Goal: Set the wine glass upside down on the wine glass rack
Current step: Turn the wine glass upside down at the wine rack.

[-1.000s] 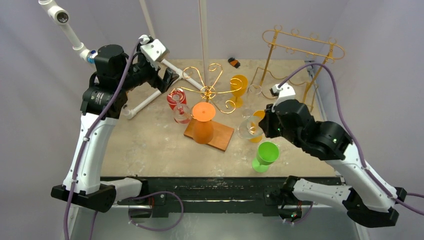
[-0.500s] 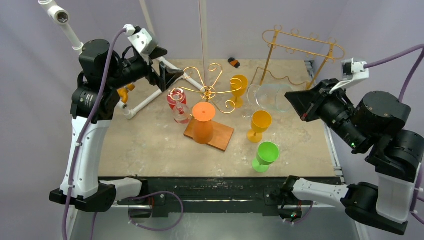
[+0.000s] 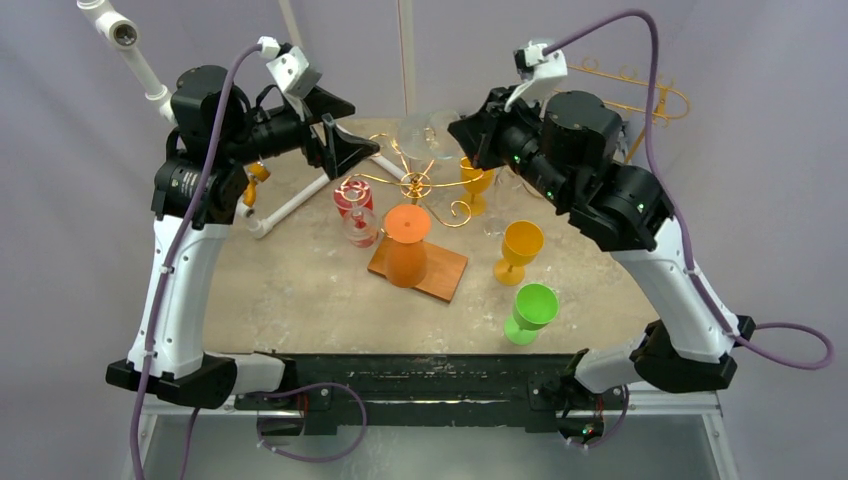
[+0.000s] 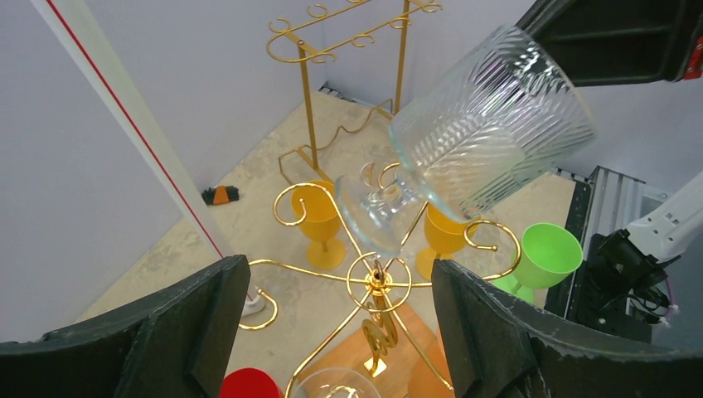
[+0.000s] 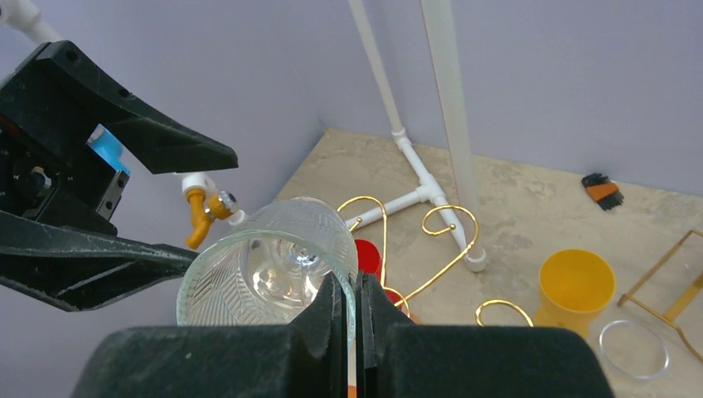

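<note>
A clear ribbed wine glass [image 3: 424, 135] hangs in the air, lying tilted above the gold spiral wine glass rack [image 3: 416, 185]. My right gripper [image 5: 358, 292] is shut on its rim, one finger inside the bowl [image 5: 265, 265] and one outside. In the left wrist view the glass [image 4: 489, 124] points its foot [image 4: 373, 217] down toward the rack's centre ring [image 4: 377, 278]. My left gripper [image 4: 340, 274] is open, holds nothing, and faces the glass from the left [image 3: 345, 130], a short way from the foot.
An orange glass [image 3: 405, 248] hangs upside down from the rack, above its wooden base. A red cup [image 3: 352, 195] and a clear glass [image 3: 362, 230] sit left of it. Two yellow glasses [image 3: 478, 170] [image 3: 520, 245] and a green one [image 3: 530, 310] stand right. A second gold rack [image 3: 610, 85] is at the back right.
My right arm has swung from the right side up and left, carrying the clear glass over the spiral rack. The left gripper has turned toward it and stays open.
</note>
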Motion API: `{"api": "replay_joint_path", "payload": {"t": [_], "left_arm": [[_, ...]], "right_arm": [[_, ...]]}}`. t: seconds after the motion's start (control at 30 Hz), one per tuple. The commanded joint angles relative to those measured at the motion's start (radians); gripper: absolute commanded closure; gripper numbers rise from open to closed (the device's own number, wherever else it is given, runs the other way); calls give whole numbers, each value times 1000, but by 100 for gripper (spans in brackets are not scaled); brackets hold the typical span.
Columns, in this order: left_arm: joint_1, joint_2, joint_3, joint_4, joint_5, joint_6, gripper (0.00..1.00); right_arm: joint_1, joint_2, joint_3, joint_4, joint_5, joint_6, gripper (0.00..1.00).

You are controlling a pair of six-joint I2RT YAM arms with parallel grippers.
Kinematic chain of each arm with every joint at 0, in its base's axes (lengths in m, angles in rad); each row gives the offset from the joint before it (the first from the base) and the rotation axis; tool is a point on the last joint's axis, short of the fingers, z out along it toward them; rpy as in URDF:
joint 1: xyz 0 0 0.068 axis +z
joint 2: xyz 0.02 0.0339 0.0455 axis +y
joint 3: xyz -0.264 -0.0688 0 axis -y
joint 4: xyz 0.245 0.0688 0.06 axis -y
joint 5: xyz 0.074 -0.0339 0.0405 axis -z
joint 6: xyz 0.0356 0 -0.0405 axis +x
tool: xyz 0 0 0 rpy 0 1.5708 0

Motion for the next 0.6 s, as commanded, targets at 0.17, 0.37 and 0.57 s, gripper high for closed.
{"api": "replay_joint_path", "payload": {"t": [0.17, 0.37, 0.57], "left_arm": [[-5, -30, -40, 60, 46, -75, 13], [-5, -23, -48, 91, 28, -93, 15], [-5, -8, -56, 162, 70, -164, 19]], "right_arm": [[0, -39, 17, 275, -90, 26, 100], [3, -55, -37, 337, -157, 27, 100], [10, -79, -127, 407, -183, 33, 100]]}}
